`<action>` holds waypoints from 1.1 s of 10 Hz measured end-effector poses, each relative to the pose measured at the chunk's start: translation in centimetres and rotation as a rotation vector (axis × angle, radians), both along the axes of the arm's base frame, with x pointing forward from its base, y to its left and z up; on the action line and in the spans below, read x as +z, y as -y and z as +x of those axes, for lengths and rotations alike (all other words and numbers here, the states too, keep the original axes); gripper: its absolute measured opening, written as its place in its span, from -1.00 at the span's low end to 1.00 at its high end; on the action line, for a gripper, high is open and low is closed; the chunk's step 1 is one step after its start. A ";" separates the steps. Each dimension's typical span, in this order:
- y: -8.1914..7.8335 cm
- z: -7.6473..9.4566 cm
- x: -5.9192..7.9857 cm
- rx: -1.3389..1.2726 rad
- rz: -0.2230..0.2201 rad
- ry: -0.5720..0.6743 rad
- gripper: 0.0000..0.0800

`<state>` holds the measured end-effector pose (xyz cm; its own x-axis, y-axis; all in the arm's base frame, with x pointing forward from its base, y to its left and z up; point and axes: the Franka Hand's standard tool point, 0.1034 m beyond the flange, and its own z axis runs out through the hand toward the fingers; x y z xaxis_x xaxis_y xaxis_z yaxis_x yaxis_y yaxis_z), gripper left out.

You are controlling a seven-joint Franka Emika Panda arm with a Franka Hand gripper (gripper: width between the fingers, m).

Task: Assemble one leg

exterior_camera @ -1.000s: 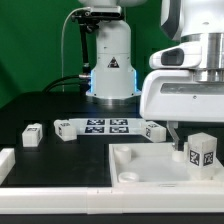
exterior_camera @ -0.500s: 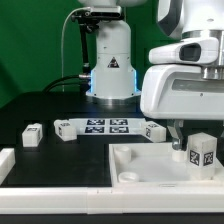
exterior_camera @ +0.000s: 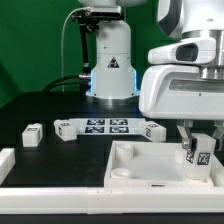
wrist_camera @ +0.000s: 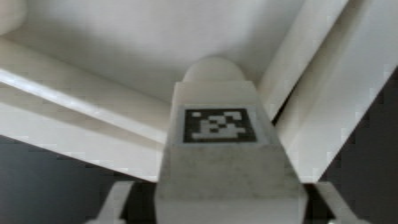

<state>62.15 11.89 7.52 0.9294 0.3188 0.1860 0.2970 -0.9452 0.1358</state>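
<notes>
White plastic leg (exterior_camera: 198,155) sits clamped in the gripper (exterior_camera: 196,150), upright over the tray (exterior_camera: 135,170) at about four o'clock in the exterior view. Any tilt could jam it against the tray's rim rather than seating it.

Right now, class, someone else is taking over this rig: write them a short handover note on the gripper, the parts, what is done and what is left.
Gripper: shut on the leg, held upright over the tray's corner on the exterior view's right.
Other parts: two other small blocks sit on the table on the exterior view's left, and a third behind the tray; the marker board lies behind the tray.
Done: leg picked up and brought to the tray.
Left: seat the leg in its corner socket; whether it is already seated cannot be told. Then release.
</notes>
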 end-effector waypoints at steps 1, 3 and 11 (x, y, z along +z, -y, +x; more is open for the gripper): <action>0.0 0.0 0.0 -0.013 0.004 0.001 -0.27; -0.4 -0.1 0.0 -0.327 0.084 0.026 -0.27; 0.5 0.0 -0.2 -1.288 0.320 0.072 -0.26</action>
